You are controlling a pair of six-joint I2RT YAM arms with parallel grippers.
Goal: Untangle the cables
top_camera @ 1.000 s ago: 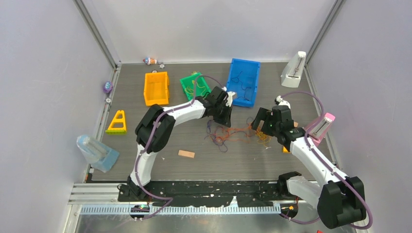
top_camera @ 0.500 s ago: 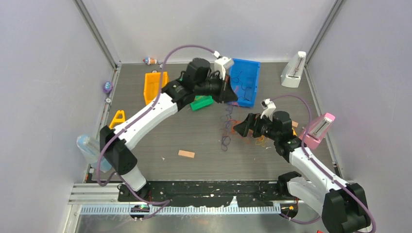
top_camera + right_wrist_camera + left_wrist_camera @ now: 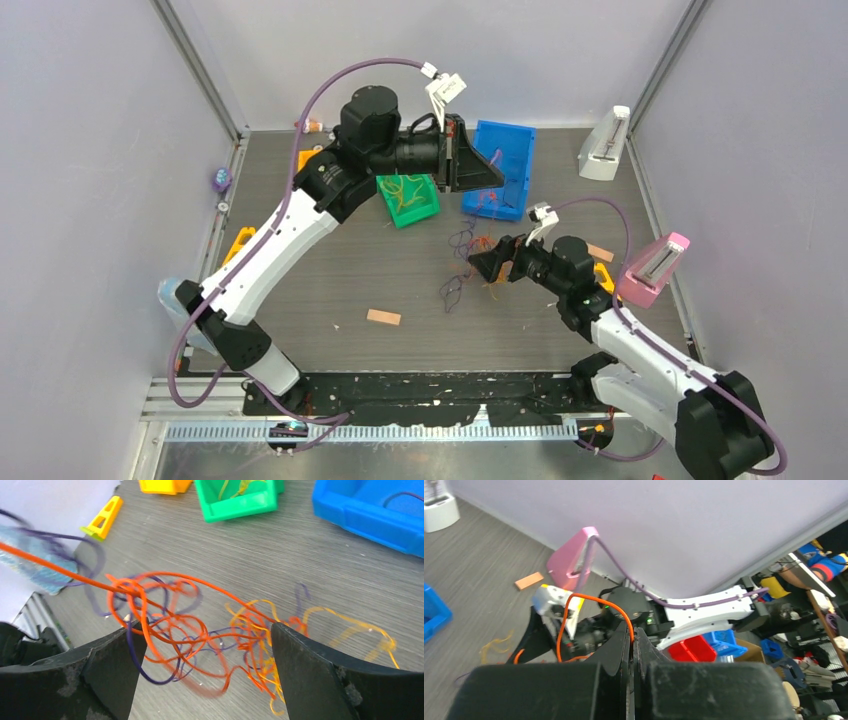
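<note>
From above, the left gripper (image 3: 497,178) hangs in the air over the near left corner of the open blue plastic bin (image 3: 517,140), with its jaws closed. The tangle of thin yellow, orange-red and dark purple cables (image 3: 463,262) hangs in the air above the grey wood-grain table (image 3: 400,285), just in front of that same corner. Its long axis runs from the bin's near edge diagonally away towards the arm bases, and it ends in loose purple loops. The right gripper (image 3: 482,264) is low at the tangle, a little in front of the blue bin, and its fingers are spread wide.

In the left wrist view, the two black fingers meet and pinch a single orange-red strand (image 3: 574,596). The strand arches up out of the grip and drops down towards the right arm below.

In the right wrist view, both fingers stand far apart with the knot of cables between them, and nothing is pinched. One orange-red strand runs taut out of the knot and points away from the blue bin, while the yellow strands trail towards the bin's side. Beside the blue bin, a green plastic bin (image 3: 235,506) holds yellow cable.
</note>
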